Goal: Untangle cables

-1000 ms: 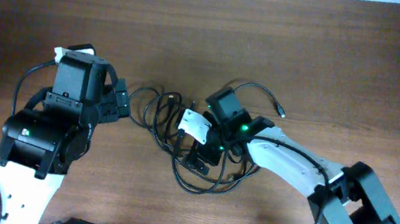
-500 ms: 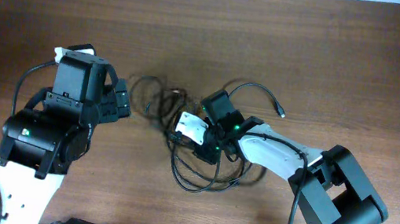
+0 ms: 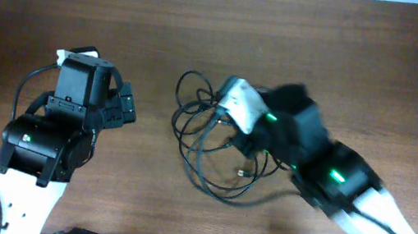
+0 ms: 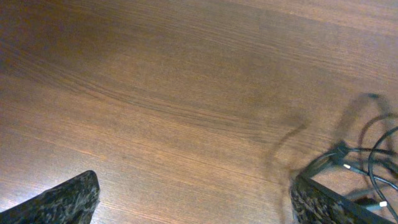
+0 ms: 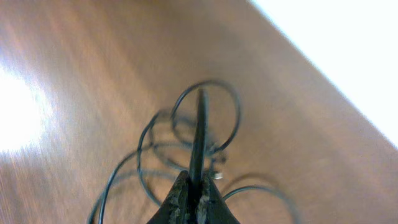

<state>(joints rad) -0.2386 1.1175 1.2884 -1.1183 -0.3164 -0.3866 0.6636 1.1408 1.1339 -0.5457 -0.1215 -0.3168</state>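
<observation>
In the middle of the surface (image 3: 344, 46), near the spread, empty left claw (image 3: 123, 110), loosely looped cables (image 3: 219, 135) with one strand pinched tight in the right claw (image 5: 194, 194): liable to cinch the knot or drag along whole if hauled unanchored.

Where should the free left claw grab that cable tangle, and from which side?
Probably the leftmost loop of the cables, coming from the left. It bows out clear of the knot, toward the open left gripper, while the right gripper pinches a strand on the other side.
</observation>
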